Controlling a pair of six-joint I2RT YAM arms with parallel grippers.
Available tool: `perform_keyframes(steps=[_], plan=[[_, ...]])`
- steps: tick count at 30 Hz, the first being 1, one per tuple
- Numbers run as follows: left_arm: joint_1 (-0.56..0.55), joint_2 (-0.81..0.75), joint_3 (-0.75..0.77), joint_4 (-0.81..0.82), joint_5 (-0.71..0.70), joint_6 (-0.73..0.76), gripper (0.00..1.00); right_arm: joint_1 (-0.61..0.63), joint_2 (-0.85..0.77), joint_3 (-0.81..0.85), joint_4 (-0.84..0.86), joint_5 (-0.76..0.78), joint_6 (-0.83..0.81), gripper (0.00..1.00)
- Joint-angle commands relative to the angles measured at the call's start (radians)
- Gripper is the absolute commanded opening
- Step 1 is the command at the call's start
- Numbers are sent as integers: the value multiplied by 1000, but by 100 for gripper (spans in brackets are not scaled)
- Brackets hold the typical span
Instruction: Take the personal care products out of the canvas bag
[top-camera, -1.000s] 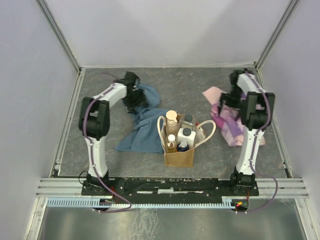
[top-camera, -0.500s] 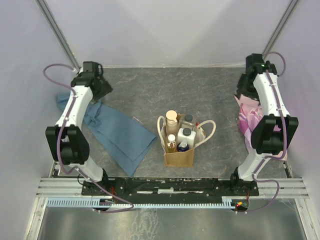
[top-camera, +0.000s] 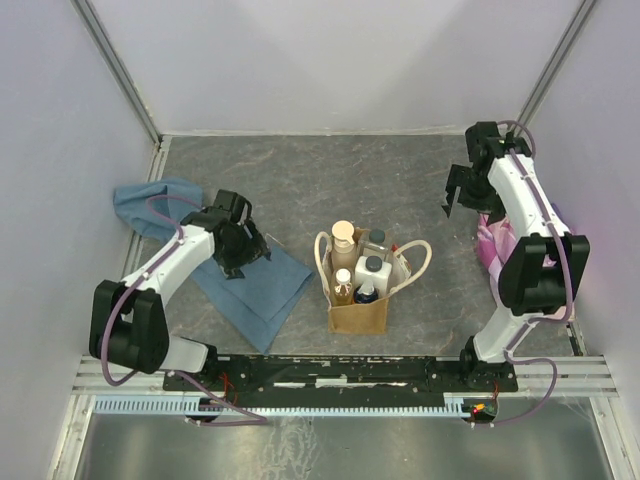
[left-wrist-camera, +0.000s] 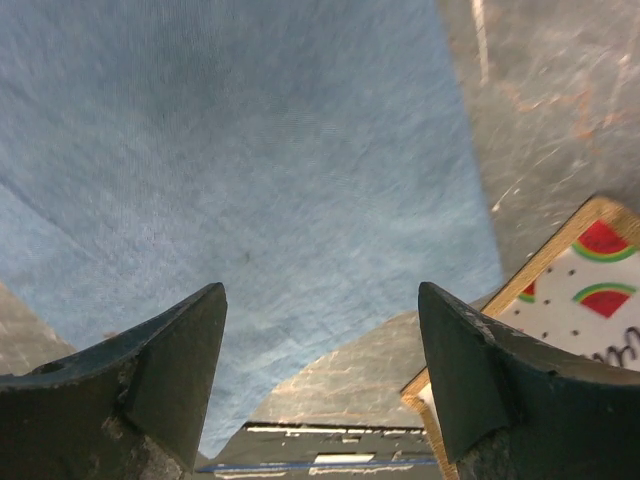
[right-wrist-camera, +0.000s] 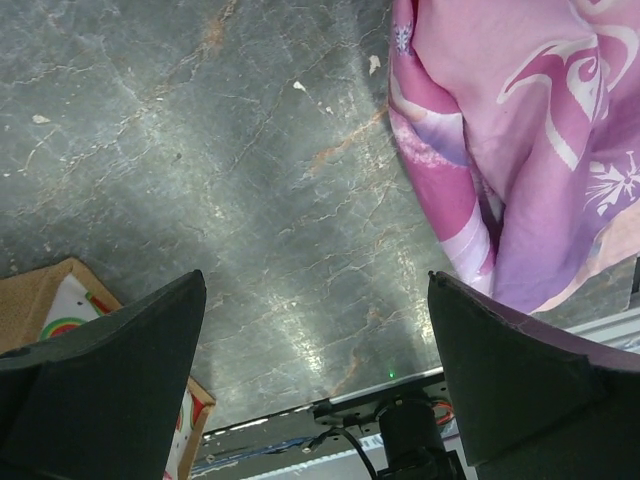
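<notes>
The canvas bag (top-camera: 358, 312) stands upright at the table's front middle with its cream handles out to both sides. In it stand the tall beige bottle (top-camera: 343, 238), the white squarish bottle (top-camera: 373, 272), the clear grey-capped bottle (top-camera: 377, 240), the small amber bottle (top-camera: 343, 285) and the dark blue bottle (top-camera: 365, 293). My left gripper (top-camera: 252, 250) is open and empty over the blue cloth, left of the bag. In the left wrist view (left-wrist-camera: 320, 300) a bag corner (left-wrist-camera: 575, 285) shows at the right. My right gripper (top-camera: 455, 195) is open and empty, behind and right of the bag, and in the right wrist view (right-wrist-camera: 316, 285) it hangs over bare table.
The blue cloth (top-camera: 255, 288) lies spread from the left wall to the bag's left side. The pink-purple floral cloth (top-camera: 490, 240) lies bunched by the right wall and also shows in the right wrist view (right-wrist-camera: 520, 150). The arm bases and rail run along the front edge.
The blue cloth was drawn left and the floral cloth right, away from the bag. My left gripper then swung from the back left corner to beside the bag. My right gripper rose off the floral cloth.
</notes>
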Motion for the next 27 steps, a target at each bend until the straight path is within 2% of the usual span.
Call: perform_keyframes(steps=[1,7,10,15,18,21,27], plan=[[-33,-68,-57,-6,19,-84,85,2,-79,10,3,-38,5,100],[-73,-34,-120,-7,12,-100,85,12,-127,-38,26,-41,11,100],[-78,34,-120,-22,-10,-77,85,13,-152,-52,28,-68,4,100],[-77,151,-56,-54,-71,-54,86,12,-222,-73,38,-72,-5,100],[-64,223,55,-69,-123,-36,88,13,-251,-66,31,-76,-11,100],[11,331,196,-82,-121,-2,89,13,-282,-65,28,-86,-13,100],[268,626,500,-105,-84,41,87,13,-316,-89,11,-153,-1,100]])
